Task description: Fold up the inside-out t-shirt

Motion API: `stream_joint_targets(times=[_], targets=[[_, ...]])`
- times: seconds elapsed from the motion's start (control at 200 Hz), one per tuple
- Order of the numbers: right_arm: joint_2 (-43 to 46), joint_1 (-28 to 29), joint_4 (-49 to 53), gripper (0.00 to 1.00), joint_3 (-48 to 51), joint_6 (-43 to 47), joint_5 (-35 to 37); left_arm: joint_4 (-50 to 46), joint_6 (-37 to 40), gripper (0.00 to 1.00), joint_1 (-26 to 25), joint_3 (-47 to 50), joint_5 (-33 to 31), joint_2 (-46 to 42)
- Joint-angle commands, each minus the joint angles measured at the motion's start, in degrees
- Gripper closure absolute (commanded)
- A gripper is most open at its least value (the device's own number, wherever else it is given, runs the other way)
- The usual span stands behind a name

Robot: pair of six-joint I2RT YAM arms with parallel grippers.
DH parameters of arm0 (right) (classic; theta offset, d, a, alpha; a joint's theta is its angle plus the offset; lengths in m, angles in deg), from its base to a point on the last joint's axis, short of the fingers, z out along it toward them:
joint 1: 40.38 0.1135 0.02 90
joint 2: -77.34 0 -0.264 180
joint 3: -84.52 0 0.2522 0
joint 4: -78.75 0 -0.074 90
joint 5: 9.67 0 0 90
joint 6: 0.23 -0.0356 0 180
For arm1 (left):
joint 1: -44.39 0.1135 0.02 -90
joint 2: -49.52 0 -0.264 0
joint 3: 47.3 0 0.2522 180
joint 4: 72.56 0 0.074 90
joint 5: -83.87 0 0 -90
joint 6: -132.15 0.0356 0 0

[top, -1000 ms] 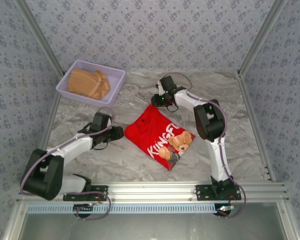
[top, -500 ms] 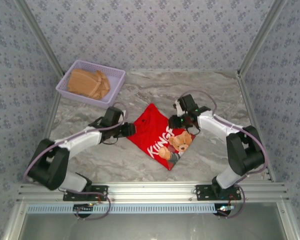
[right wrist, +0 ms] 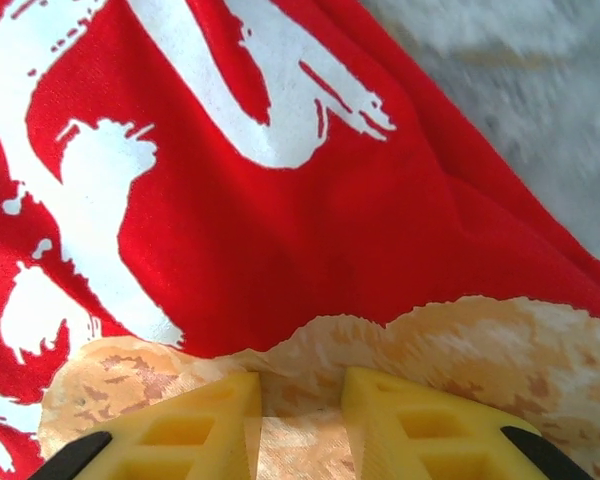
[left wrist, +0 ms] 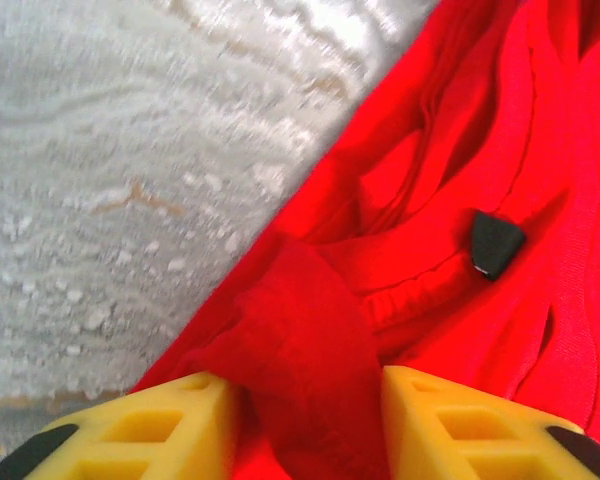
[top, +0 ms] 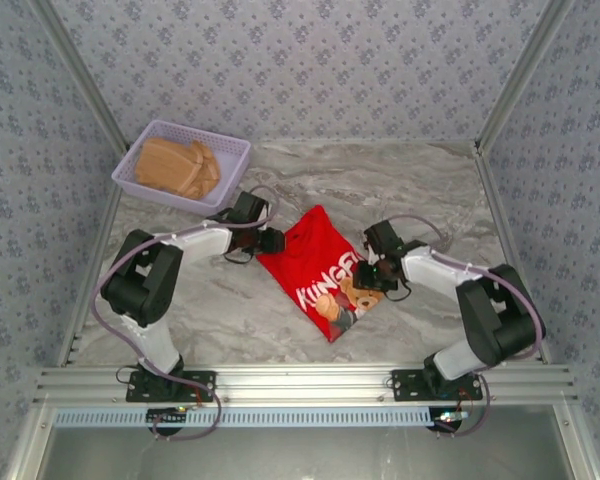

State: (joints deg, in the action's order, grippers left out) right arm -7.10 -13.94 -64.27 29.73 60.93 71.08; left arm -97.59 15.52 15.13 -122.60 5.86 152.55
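Down and to the right of the purple basket (top: 232,148), the red t-shirt (top: 315,262) lies on the counter (top: 230,310) with a hand at each side.
The left hand (left wrist: 310,400), at the shirt edge nearest the basket, holds a bunched fold of red cloth. The right hand (right wrist: 300,400), at the edge farthest from the basket, is narrow over the bear picture (right wrist: 460,340); I cannot tell if it grips. The shirt looks soft, light and floppy, so edges and corners seem best to hold.

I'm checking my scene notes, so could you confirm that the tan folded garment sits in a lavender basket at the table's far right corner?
Not quite: the tan folded garment sits in a lavender basket at the far left corner of the table, as the top external view shows.
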Motion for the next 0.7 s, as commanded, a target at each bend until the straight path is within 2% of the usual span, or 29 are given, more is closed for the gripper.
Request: stream_joint_targets(times=[0.0, 0.095, 0.18, 0.295, 0.365, 0.415, 0.47, 0.54, 0.695], targets=[[2.2, 6.3, 3.2, 0.68, 5.7, -9.4, -0.1, -3.4, 3.6, 0.54, 0.4, -3.9, 0.5, 1.0], [4.8, 13.4, 2.9, 0.64, 4.1, -11.6, 0.1, -3.7, 4.9, 0.50, 0.8, -5.1, 0.6, -0.1], [8.0, 14.2, 5.7, 0.61, 0.0, -8.6, 2.8, -3.0, 5.2, 0.47, 1.6, -3.9, -0.6, -3.6], [9.4, 11.1, 1.9, 0.53, -4.6, -2.6, 5.5, -1.0, 4.0, 0.42, 3.5, 1.6, -2.7, -10.6], [6.8, 8.6, -2.7, 0.50, -7.3, 0.5, 5.9, 0.7, 2.0, 0.35, 5.1, 6.3, -3.1, -14.1], [3.6, 6.3, -4.6, 0.49, -10.4, 2.3, 5.9, 2.0, 0.3, 0.34, 6.5, 8.9, -1.2, -15.1], [-0.1, 3.8, -6.3, 0.49, -13.2, 3.2, 6.6, 2.4, -1.1, 0.36, 7.5, 9.6, 2.7, -14.2], [-5.5, 0.5, -9.0, 0.49, -16.7, 4.2, 4.0, 2.5, -1.7, 0.39, 7.6, 9.2, 5.4, -12.4], [-16.7, -2.4, -10.4, 0.50, -26.5, 6.3, 0.9, 3.5, -2.3, 0.49, 7.7, 7.4, 6.4, -7.6]])
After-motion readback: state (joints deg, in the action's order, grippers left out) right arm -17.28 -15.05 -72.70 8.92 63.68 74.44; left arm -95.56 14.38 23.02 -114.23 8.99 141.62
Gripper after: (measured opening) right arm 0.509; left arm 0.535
